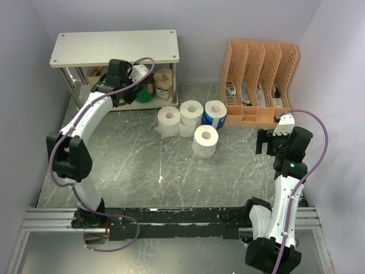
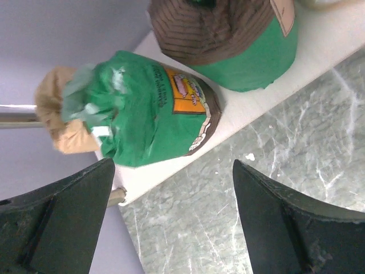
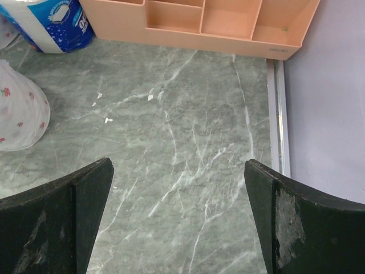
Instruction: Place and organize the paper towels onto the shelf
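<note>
The left gripper (image 2: 172, 171) has its two fingers spread wide and it holds nothing; the table (image 2: 274, 188) and the edge of the shelf show between them. Just in front of it a green-wrapped roll (image 2: 154, 114) stands upright at the edge of the lower board of the shelf (image 2: 319, 34). A second green roll (image 2: 245, 51) is beside it on the same board, and a tan roll (image 2: 54, 114) sits behind, near a metal leg (image 2: 17, 116).

The right gripper (image 3: 178, 171) is also spread wide with nothing in it, hovering over bare table near the orange file organizer (image 3: 228, 23).

Three white rolls (image 1: 191, 114) and one blue-printed roll (image 1: 215, 114) stand together on the table (between the shelf and the organizer), not on the shelf.
</note>
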